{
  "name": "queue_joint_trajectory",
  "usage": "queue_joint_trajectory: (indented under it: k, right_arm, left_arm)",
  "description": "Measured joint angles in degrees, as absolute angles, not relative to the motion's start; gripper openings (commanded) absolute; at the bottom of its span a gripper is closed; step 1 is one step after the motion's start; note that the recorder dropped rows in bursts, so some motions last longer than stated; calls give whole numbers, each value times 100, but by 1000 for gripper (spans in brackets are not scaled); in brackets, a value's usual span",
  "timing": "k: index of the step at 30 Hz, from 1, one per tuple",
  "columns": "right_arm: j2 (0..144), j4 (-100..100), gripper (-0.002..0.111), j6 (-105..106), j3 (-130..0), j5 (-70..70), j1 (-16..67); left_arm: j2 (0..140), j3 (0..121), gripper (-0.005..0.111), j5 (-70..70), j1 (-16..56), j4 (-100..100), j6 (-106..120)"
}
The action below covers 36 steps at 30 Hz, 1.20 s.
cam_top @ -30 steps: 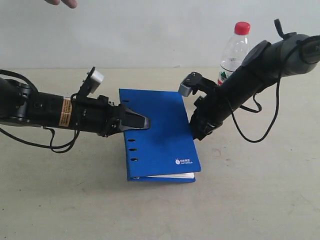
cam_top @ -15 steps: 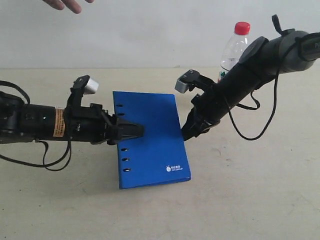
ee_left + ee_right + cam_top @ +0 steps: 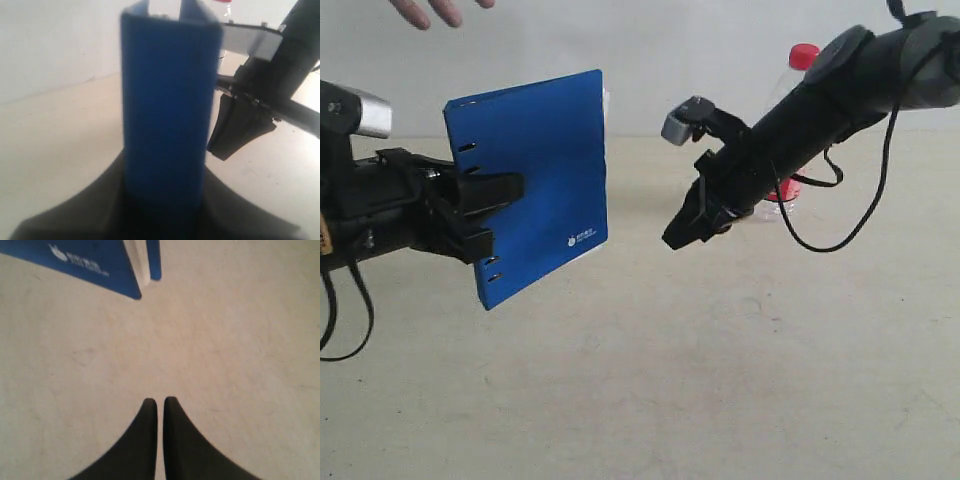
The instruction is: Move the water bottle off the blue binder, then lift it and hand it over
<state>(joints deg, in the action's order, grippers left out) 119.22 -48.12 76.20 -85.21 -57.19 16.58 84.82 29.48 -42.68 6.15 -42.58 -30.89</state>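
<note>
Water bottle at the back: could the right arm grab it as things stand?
Probably not yet. The right gripper is shut and points down at the table, away from the water bottle, which stands behind that arm. It would need to swing round and open.

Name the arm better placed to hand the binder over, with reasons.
Left. The left tool is shut on the blue binder, raised off the table below the person's hand. The right tool is shut, empty and apart from it.
</note>
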Motion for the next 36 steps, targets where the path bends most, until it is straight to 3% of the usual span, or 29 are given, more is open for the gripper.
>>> queue_joint_trajectory:
  k: [14,25,28,33,36]
  right_arm:
    - [9349,-4924,0,7557,-7598,-5600,1658]
    - [6406,-4924,0,7257,-6164,-4108,1658]
    - [6047,-4924,0,7045,-5923,-3296,1658]
    - [5903,-4927,0,6938,-5637,-2494,1658]
    - [5888,-5031,0,6941,-5467,-2190,1658]
  left_arm:
    - [7039,1420,4,-4855,615,-2929,-1823]
    - [6880,1317,5,-5969,615,-3007,-1379]
    - [6778,1317,13,-5880,627,-2886,-1192]
    - [6703,1317,48,-5554,627,-2460,-1087]
    - [6681,1317,52,-5422,627,-2178,-1061]
